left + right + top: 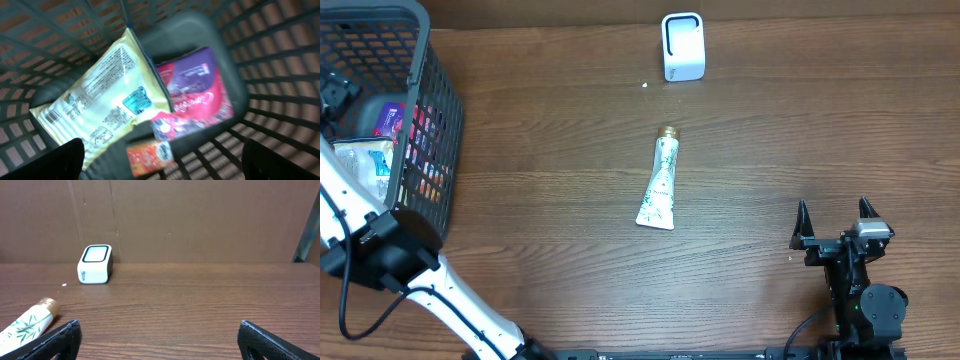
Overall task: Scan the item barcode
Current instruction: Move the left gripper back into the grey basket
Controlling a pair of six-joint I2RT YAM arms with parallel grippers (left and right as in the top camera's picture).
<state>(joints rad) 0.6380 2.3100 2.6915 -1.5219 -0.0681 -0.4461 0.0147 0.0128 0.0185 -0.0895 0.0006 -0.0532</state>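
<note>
Near right, the right gripper (834,210) is sitting with its jaws wide apart, gripping nothing. The tube (660,185) is lying mid-table, short of the scanner (682,46). If it is grabbed label-down, its barcode risks facing away. Far left, the left gripper (162,155) is hanging spread-open over packets (110,95) in the basket (420,40), possibly snagging the mesh.

A white tube (658,186) with leaf print and gold cap lies flat, cap toward the white scanner (682,46).
</note>
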